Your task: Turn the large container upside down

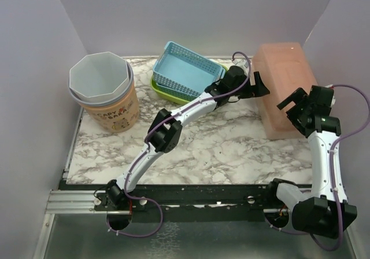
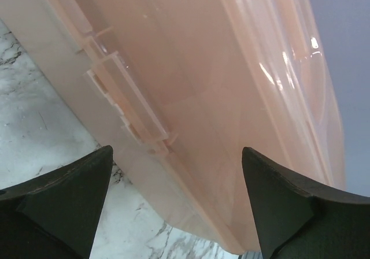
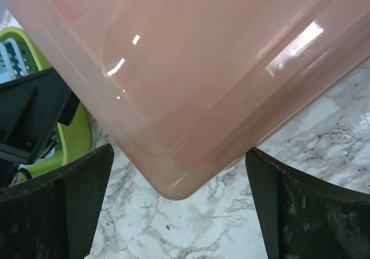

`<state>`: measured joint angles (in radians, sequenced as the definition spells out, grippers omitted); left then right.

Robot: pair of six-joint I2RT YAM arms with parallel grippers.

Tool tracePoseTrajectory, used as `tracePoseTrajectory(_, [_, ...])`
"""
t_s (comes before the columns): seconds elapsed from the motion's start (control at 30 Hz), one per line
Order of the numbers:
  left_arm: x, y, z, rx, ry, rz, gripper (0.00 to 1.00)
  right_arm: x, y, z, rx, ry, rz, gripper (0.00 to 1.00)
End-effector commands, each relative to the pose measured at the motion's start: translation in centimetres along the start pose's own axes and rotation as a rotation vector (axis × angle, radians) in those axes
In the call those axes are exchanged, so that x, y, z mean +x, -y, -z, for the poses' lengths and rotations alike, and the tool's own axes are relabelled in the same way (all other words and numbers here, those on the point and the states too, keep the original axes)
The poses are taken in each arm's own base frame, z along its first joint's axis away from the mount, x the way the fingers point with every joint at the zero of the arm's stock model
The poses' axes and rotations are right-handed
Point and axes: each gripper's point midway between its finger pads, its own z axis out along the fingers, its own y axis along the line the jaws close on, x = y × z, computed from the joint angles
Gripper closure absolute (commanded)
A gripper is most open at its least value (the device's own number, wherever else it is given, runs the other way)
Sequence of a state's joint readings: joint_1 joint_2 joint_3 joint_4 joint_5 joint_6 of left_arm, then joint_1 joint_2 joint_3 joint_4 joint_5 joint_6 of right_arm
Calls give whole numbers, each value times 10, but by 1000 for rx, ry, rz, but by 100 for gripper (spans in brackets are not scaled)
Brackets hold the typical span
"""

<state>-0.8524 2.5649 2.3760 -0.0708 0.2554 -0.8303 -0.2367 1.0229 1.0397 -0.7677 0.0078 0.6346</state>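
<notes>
The large container (image 1: 286, 85) is translucent pink plastic, smooth and glossy, with bright glints along its moulded ridges. The worktop (image 1: 231, 149) has a smooth, marble-patterned surface with a faint sheen. At the far side, the blue basket (image 1: 185, 71) is latticed plastic, and the green basket (image 1: 157, 88) under it is plastic too. The bucket (image 1: 107, 106) at far left wears a printed, paper-like wrap. The left hand (image 2: 177, 149) has fingers (image 2: 63, 207) of matt black plastic; those of the right hand (image 3: 179, 149) look grainier and dusty.
</notes>
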Motion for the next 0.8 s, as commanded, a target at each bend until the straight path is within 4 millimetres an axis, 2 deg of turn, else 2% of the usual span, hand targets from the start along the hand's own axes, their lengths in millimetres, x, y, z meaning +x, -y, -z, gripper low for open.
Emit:
tracePoseTrajectory(0.0, [2,12,-6,86,-12,50,7,2,-19,-17,-91,-27,23,0])
tracePoseTrajectory(0.1, [-3,9,-8,107,7,54,7,-2,-19,-30,-77,-28,27,0])
tracePoseTrajectory(0.3, [2,9,-14,153,-9,79,7,-21,-20,-45,-37,22,29,0])
tracePoseTrajectory(0.4, [2,9,-16,168,-9,85,7,-23,-25,-52,-55,21,17,0])
tracePoseTrajectory(0.6, [10,4,-22,173,-17,117,7,-31,-19,-68,-15,46,-5,0])
tracePoseTrajectory(0.77, [15,6,-27,192,-17,138,7,-34,-25,-83,-61,16,-39,0])
